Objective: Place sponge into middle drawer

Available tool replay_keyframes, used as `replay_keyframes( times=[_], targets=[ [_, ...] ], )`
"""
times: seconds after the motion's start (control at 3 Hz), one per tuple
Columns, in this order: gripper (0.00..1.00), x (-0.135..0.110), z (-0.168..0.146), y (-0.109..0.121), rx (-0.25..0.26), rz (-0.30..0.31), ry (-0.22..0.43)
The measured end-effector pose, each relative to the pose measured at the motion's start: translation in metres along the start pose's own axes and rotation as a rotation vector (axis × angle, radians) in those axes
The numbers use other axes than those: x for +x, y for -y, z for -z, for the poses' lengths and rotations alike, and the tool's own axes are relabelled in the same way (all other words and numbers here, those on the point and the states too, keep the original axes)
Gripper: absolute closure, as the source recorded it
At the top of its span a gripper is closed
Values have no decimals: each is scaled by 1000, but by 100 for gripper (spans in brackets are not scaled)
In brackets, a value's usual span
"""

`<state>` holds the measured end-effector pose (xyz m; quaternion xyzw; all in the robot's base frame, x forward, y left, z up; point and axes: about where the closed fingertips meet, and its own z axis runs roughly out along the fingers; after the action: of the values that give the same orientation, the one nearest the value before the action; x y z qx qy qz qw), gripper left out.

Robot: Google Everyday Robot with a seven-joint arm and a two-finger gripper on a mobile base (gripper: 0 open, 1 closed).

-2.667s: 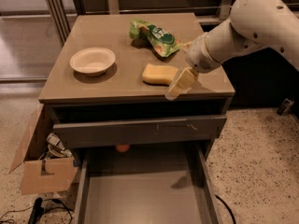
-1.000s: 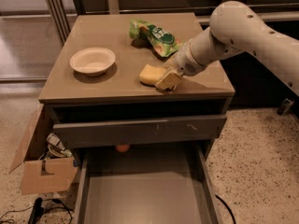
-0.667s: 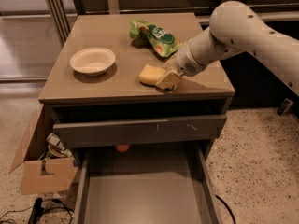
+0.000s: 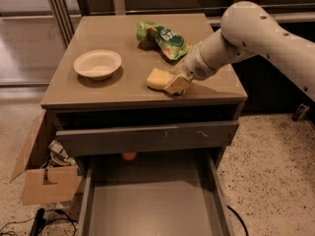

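The pale yellow sponge (image 4: 156, 78) lies on the cabinet top (image 4: 113, 38), near its front edge and right of centre. My gripper (image 4: 176, 84) is down at the sponge's right end, touching or overlapping it, with the white arm reaching in from the upper right. The middle drawer (image 4: 147, 208) is pulled open below, and its smooth grey floor is bare.
A white bowl (image 4: 97, 64) sits on the left of the top. A green snack bag (image 4: 165, 37) lies at the back, just behind my gripper. A scratched grey drawer front (image 4: 147, 137) is slightly open above the middle drawer. A small orange object (image 4: 129, 156) shows behind it. A cardboard box (image 4: 47, 181) stands on the floor at left.
My gripper moved left and down from beside the sponge onto its right end. It has stayed there over the last second. The sponge has not moved.
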<state>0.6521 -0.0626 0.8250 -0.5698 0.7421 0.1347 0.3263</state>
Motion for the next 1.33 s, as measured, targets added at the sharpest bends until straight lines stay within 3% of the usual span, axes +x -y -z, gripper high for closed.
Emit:
replay_keyframes(
  times=[0.67, 1.0, 1.33],
  targets=[
    [100, -1, 12, -5, 19, 0, -7],
    [100, 2, 51, -28, 79, 17, 3],
    [100, 19, 80, -62, 134, 25, 15]
  ],
)
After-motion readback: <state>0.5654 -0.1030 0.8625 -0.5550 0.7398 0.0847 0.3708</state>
